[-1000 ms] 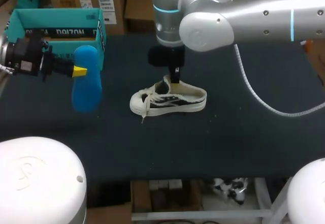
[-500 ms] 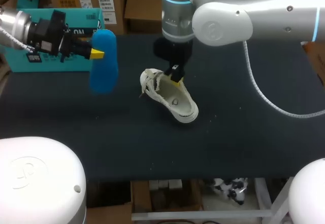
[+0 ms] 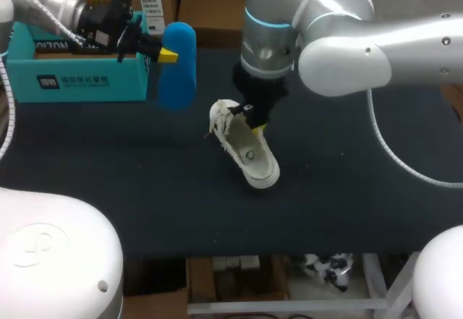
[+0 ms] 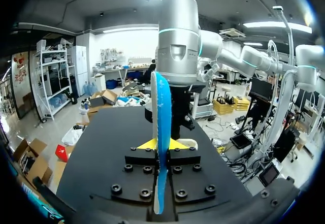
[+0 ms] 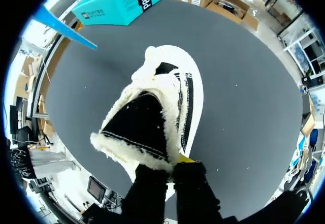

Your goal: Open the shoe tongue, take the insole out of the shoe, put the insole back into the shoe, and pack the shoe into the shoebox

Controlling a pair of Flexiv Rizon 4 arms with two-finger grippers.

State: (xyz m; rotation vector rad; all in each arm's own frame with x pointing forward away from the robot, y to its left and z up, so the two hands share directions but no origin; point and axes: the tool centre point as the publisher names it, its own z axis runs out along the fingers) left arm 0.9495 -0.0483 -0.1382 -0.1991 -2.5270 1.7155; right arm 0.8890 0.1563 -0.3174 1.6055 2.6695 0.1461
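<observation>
White shoe (image 3: 246, 145) lying mid-table (image 3: 347, 203), blue insole (image 3: 177, 64) held away from it in the left gripper (image 3: 168, 55).

The right gripper (image 3: 253, 116) is pinching the shoe's fleecy opening rim from above. Fleece is hiding most of its fingers, with only one yellow tip peeking out in the right wrist view. I cannot tell whether the shoe is resting or lifted. The left arm is reaching in level, squeezing the insole edge-on between both fingers, beside the teal shoebox (image 3: 72, 84), which this arm is partly covering.
</observation>
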